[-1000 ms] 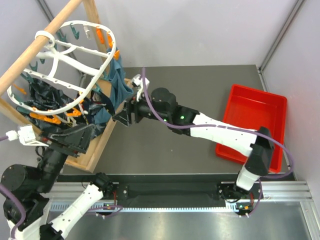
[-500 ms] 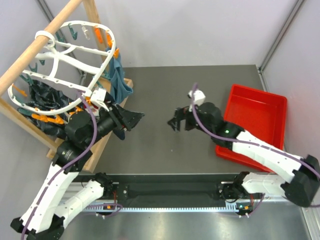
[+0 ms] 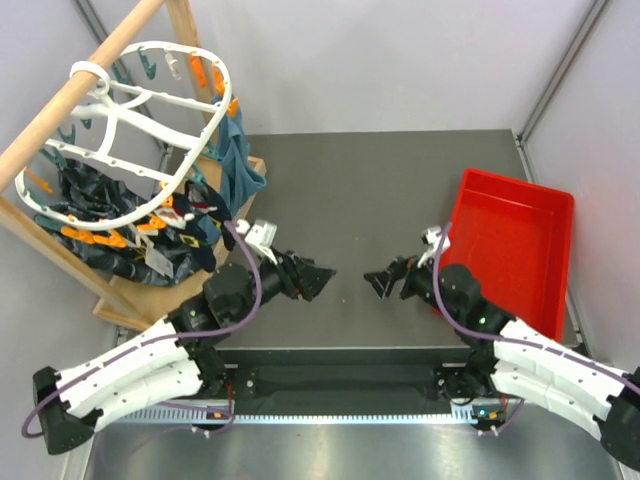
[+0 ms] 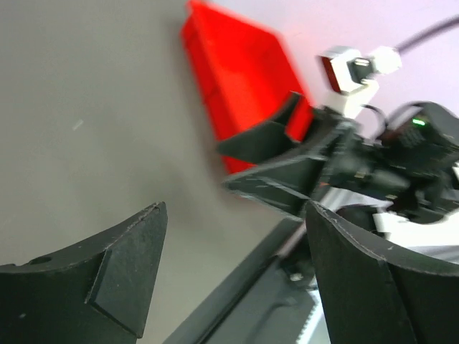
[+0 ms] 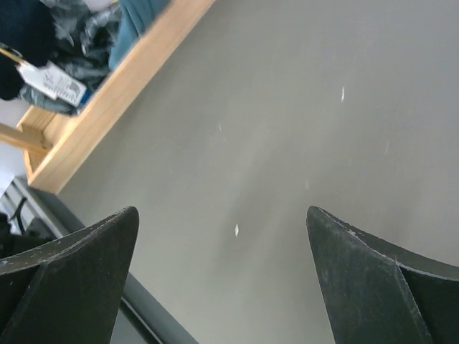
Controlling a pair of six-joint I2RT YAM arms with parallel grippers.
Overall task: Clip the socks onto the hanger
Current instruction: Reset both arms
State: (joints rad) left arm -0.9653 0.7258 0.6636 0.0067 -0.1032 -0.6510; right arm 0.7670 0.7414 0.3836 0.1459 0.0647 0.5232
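Both hands are low over the near middle of the desk, tips facing each other. The left hand is spread wide with nothing between its fingers. The right hand is also spread and carrying nothing. The socks hang dark under the white hanger, far left on the wooden pole. There's no loose sock on the desk, and the red tray looks bare from above. My read is that this is a pause between clips, or the finish. To do it well, keep those tips from touching. If one hand heads for the hanger, approach the dangling clips from below and stay off the frame. I can't tell whether every sock is properly gripped.
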